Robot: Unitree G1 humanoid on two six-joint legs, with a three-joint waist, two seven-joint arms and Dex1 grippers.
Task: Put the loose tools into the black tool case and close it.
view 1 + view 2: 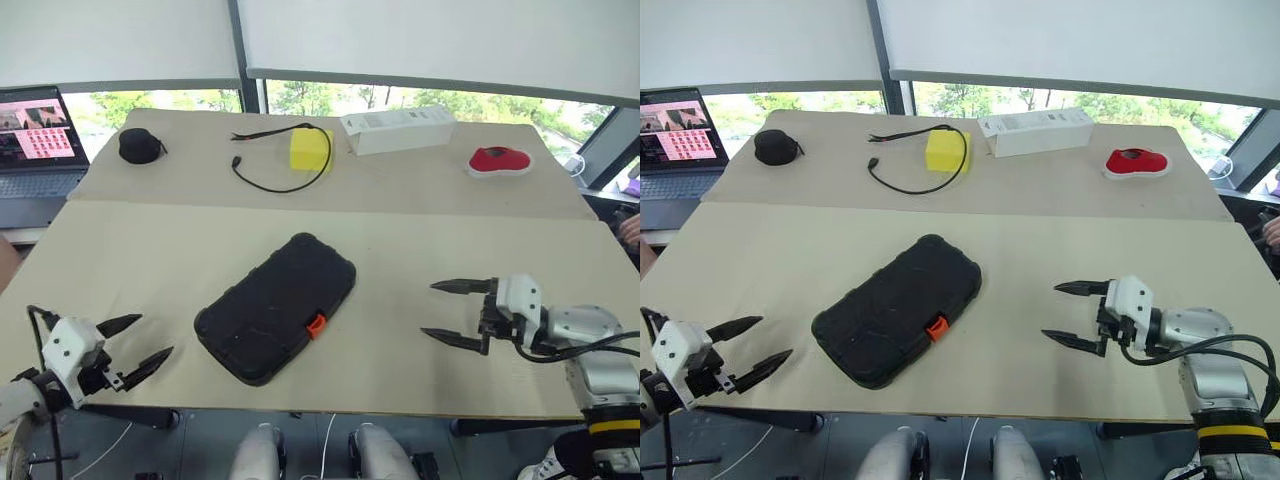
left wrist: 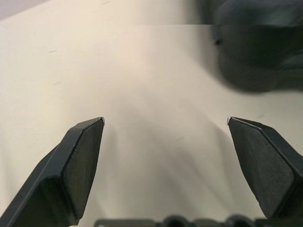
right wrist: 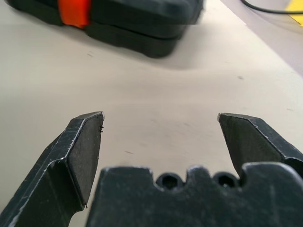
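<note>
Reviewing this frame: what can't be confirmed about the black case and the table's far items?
- Black plastic hinged tool case: lid shut, so head views hide any tools inside.
- Its small orange latch: too small to tell whether it is engaged; the right wrist view cuts it off at the edge.
- Left wrist view: the case is blurred.
- Laptop: cut by the frame edge, screen too small to read.
- White box: print unreadable.
</note>
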